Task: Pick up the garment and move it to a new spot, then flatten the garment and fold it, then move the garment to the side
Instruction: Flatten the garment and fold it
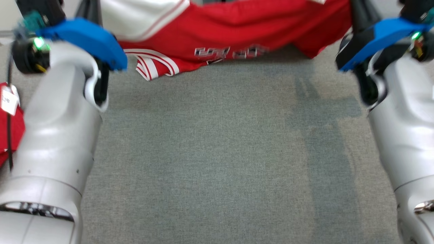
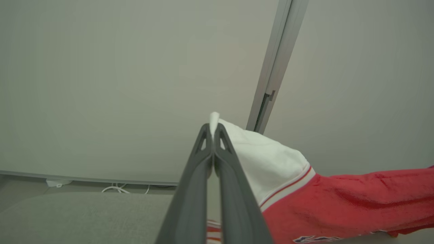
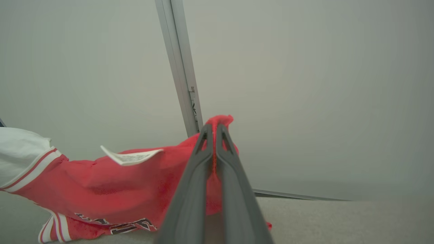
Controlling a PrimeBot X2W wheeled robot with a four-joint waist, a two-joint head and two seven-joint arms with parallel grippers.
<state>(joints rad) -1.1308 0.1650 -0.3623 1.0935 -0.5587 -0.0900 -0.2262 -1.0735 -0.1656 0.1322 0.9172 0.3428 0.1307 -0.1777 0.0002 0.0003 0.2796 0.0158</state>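
The garment (image 1: 237, 30) is a red jersey with a white panel, striped trim and dark lettering. It hangs stretched between both arms at the far end of the grey table, its lower edge touching the surface. In the left wrist view my left gripper (image 2: 213, 127) is shut on a white corner of the garment (image 2: 268, 162). In the right wrist view my right gripper (image 3: 213, 127) is shut on a red corner of the garment (image 3: 135, 183), where a white label sticks out. The fingertips are cut off in the head view by the top edge.
The grey fabric table surface (image 1: 220, 152) stretches out in front of me between my two pale forearms. Another red cloth with a white tag (image 1: 10, 115) lies at the left edge. A pale wall with a metal strip (image 2: 274, 67) stands behind the table.
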